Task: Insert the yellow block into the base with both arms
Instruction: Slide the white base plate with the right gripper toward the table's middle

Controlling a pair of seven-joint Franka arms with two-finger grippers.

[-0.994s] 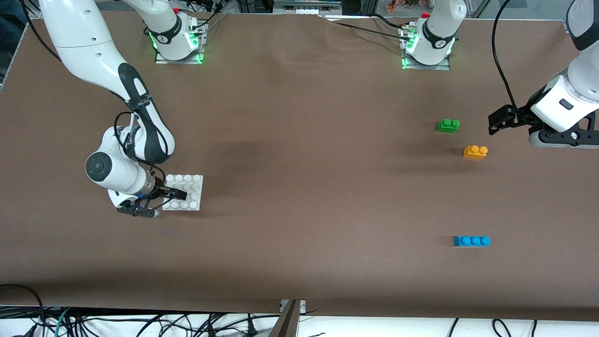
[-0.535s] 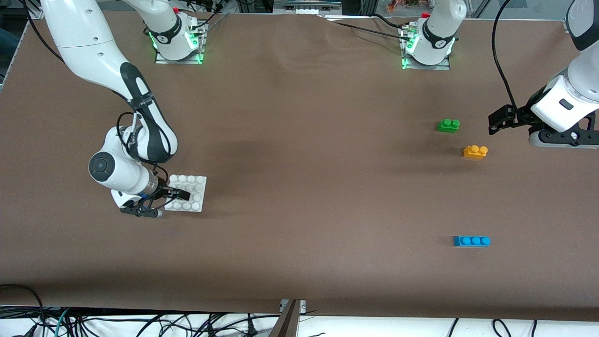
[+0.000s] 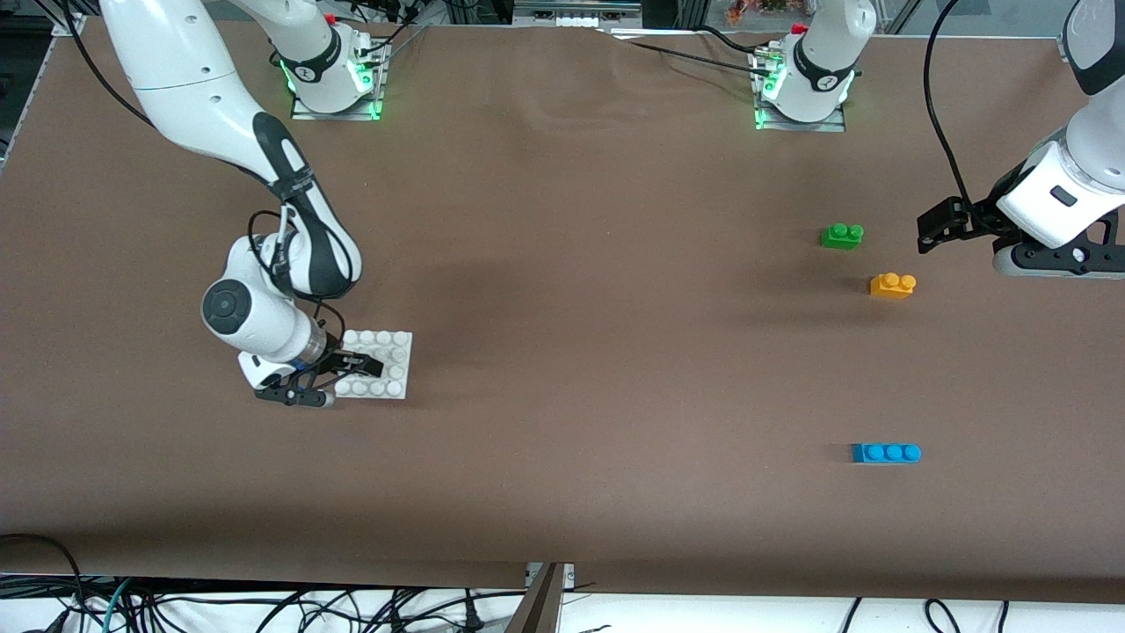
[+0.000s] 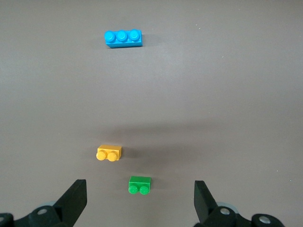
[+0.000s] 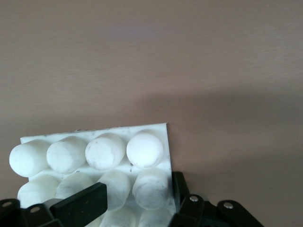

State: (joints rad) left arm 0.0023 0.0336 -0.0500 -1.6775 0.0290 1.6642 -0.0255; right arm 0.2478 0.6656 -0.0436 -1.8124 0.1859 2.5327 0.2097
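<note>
Right gripper (image 3: pixel 344 367) is clamping the base (image 3: pixel 392 365) at its table end, needing a level, steady carry toward the yellow block (image 3: pixel 892 286) lying between green and blue bricks, left gripper (image 4: pixel 139 203) hanging open above.

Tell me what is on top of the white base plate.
On the base sit only its own round studs and the right gripper, shut on the plate's edge nearest the right arm's end. No brick is on it. The studs under the gripper are covered.
</note>
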